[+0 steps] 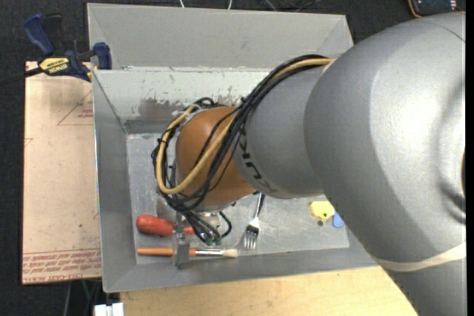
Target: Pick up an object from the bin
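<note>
My gripper (pixel 181 254) reaches down below the orange wrist cover to the bin's front left and sits right at a thin orange-handled brush (pixel 154 251) that lies along the front wall. Whether it touches the brush I cannot tell. A red, sausage-shaped thing (pixel 154 224) lies just to the left of and behind the gripper. To the gripper's right, a metal fork (pixel 252 232) lies with its tines toward the front.
A small yellow thing (pixel 320 211) and a small blue thing (pixel 338 220) lie at the front right, partly under the arm. The arm and its cabled wrist cover hide the bin's middle and right. The front wall is close to the gripper.
</note>
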Tool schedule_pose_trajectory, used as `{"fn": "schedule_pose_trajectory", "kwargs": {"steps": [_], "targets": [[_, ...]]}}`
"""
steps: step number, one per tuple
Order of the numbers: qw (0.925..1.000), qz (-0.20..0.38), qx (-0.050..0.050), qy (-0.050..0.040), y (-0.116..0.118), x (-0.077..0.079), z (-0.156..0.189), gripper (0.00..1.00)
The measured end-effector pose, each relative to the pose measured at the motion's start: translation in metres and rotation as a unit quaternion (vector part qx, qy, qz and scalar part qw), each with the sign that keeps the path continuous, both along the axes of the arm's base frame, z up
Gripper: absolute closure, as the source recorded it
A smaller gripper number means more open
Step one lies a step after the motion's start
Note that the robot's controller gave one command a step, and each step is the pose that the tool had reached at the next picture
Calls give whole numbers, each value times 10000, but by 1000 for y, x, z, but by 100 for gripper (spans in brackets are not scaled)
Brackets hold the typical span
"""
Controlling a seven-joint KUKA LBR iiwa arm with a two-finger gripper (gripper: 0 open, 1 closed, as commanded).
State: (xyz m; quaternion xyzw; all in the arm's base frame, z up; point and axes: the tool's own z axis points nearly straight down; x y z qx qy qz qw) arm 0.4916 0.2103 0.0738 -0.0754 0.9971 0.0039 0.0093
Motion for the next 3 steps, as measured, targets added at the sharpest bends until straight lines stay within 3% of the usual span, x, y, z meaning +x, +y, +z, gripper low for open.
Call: {"fn": "schedule_pose_trajectory", "kwargs": {"steps": [1, 2, 3], "targets": [[9927, -1203, 2, 20, -11, -5, -2, 0], [10000, -24, 7, -1, 0, 0, 0, 100], [10000, -23, 7, -1, 0, 0, 0, 100]]}}
